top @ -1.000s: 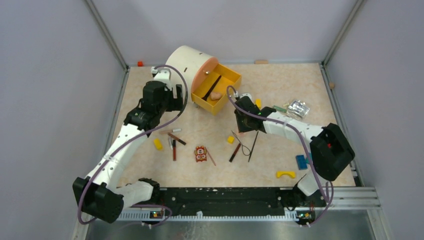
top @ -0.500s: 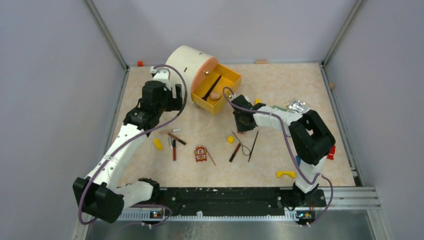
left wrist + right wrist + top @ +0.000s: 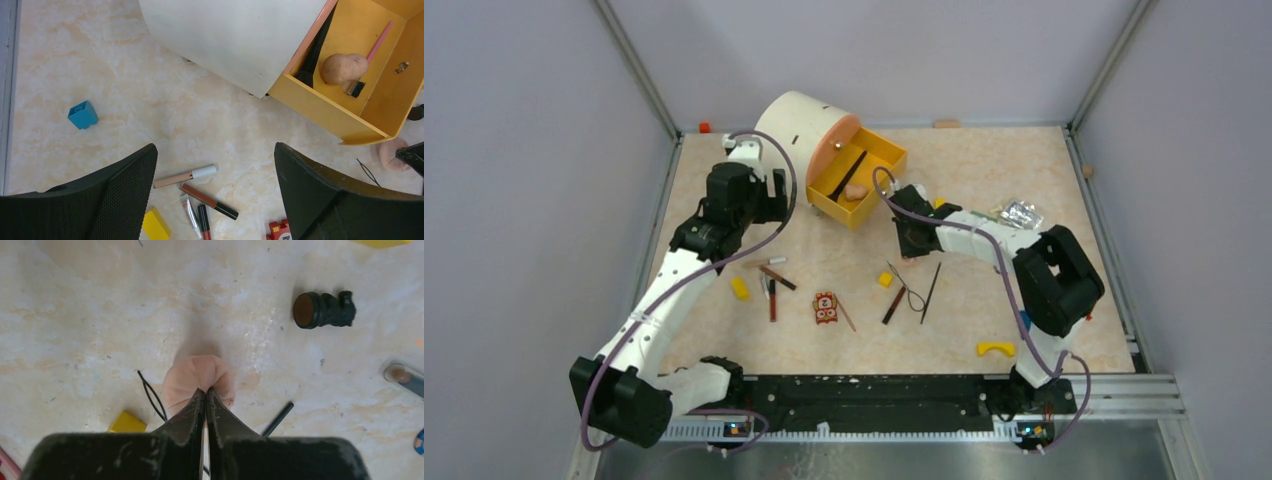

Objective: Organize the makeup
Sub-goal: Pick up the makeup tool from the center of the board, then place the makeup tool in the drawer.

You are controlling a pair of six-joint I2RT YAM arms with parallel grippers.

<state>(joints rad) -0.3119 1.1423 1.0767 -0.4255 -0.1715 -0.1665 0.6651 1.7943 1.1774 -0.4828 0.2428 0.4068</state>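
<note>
Wrist view reveals right gripper (image 3: 204,392) pinching peach puff (image 3: 192,372), hidden overhead; left gripper (image 3: 214,165) gapes.

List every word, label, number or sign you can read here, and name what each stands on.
No text can be read in any view.
Red patterned toy figure: dark marks on its front, too small to read.
Silver foil packet: any print is too blurred to read.
</note>
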